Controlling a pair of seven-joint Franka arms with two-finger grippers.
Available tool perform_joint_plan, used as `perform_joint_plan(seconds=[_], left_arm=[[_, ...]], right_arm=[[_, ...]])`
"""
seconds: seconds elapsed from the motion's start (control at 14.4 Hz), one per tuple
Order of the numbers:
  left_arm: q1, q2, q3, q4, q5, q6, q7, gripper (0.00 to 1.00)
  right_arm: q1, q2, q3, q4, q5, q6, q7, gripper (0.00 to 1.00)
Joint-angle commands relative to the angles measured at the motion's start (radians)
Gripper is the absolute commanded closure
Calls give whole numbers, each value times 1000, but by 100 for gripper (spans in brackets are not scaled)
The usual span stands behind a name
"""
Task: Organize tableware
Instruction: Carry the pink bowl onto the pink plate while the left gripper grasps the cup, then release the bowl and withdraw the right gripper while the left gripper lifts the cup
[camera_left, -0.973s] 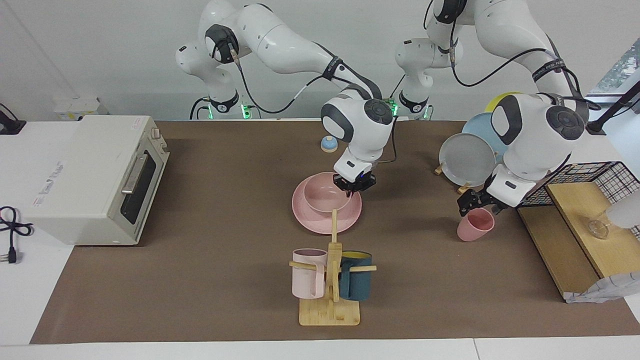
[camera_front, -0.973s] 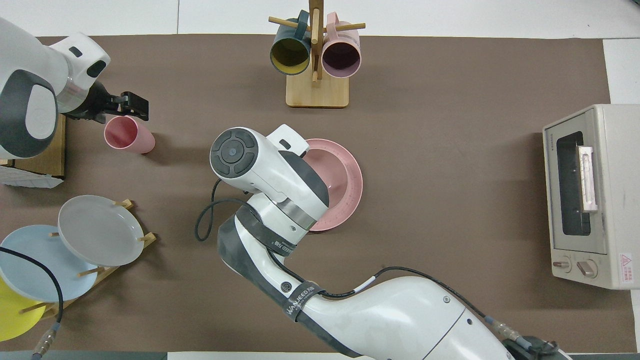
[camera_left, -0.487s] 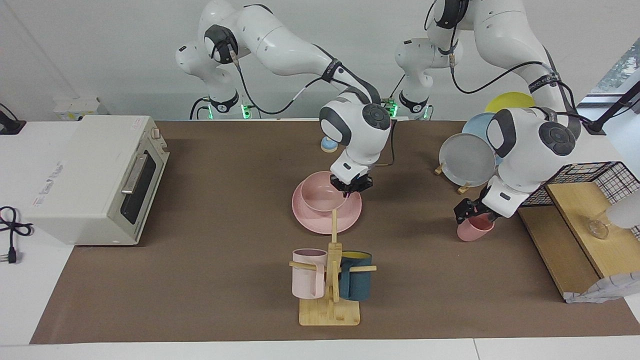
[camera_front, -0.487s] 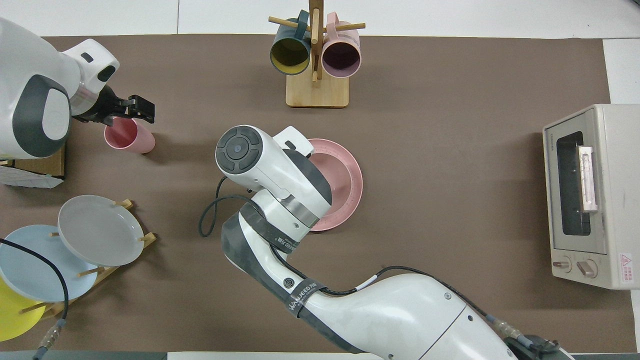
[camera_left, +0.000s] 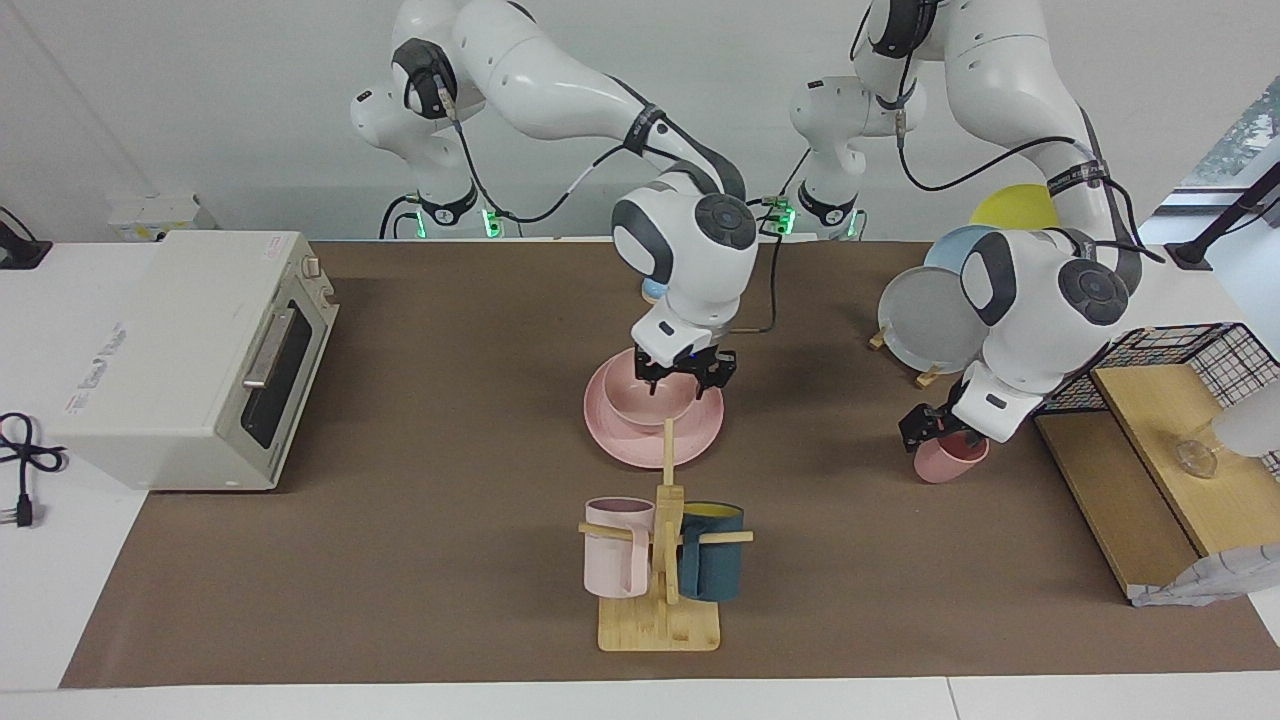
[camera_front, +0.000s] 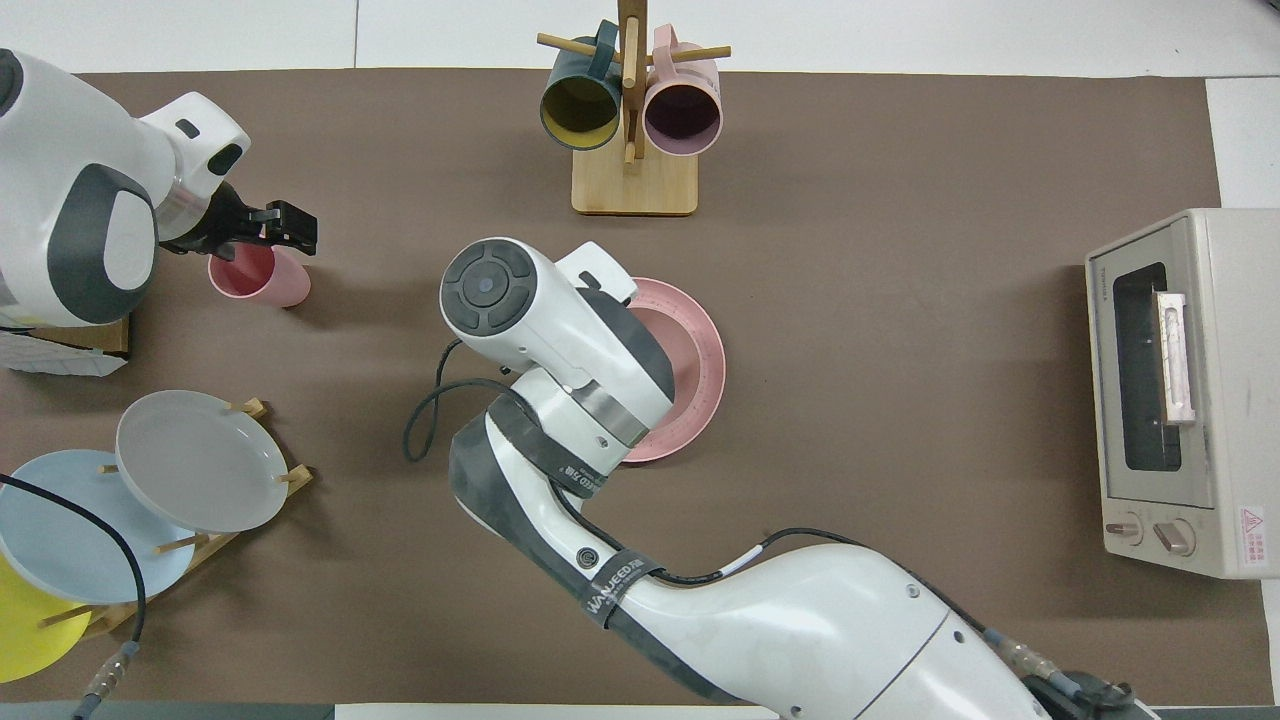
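So, going from the robots' edge of the table outward:

- Grey plate (camera_left: 930, 320), blue plate (camera_left: 955, 250) and yellow plate (camera_left: 1015, 205) stand tilted in a wooden rack at the left arm's end, close to the robots' edge.
- The pink plate (camera_left: 640, 445) lies flat mid-table, and the pink bowl (camera_left: 650, 400) sits on it.
- The right gripper (camera_left: 686, 376) hovers right over the bowl's rim with its fingers spread wide, holding nothing.
- A toaster oven (camera_left: 180, 350) sits at the right arm's end.
- The pink cup (camera_left: 945, 462) stands upright toward the left arm's end, a bit farther out than the plate.
- The left gripper (camera_left: 938, 435) is down at the cup's rim, jaws wide. I can't tell whether it touches.
- By the edge farthest from the robots, a wooden mug rack (camera_left: 660, 620) holds a pale pink mug (camera_left: 615, 548) and a dark blue mug (camera_left: 712, 568).
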Motion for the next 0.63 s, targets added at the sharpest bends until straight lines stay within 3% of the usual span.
perform_joint_plan(seconds=[0.0,0.14,0.21,0.28,0.35,0.56], left_arm=[[-11,-17,4,-53,13,42,-35,8],[-9,-23,5,-78,14,63,-37,39],[-8,-23,5,-79,14,63,-37,58],[-8,-23,5,-79,14,63,-37,83],[-9,-23,5,-79,14,63,-38,100],[0,-23,5,-78,17,62,-24,100]], right_arm=[[-131,-164,14,-36,23,-121,-164,0],[-243,-251,14,-30,46,-231,-349,0],[-287,-276,14,-27,55,-268,-406,0],[-317,-287,11,-30,56,-294,-440,0],[-344,-305,11,-35,53,-317,-469,0],[-477,-354,13,-42,58,-365,-616,0]])
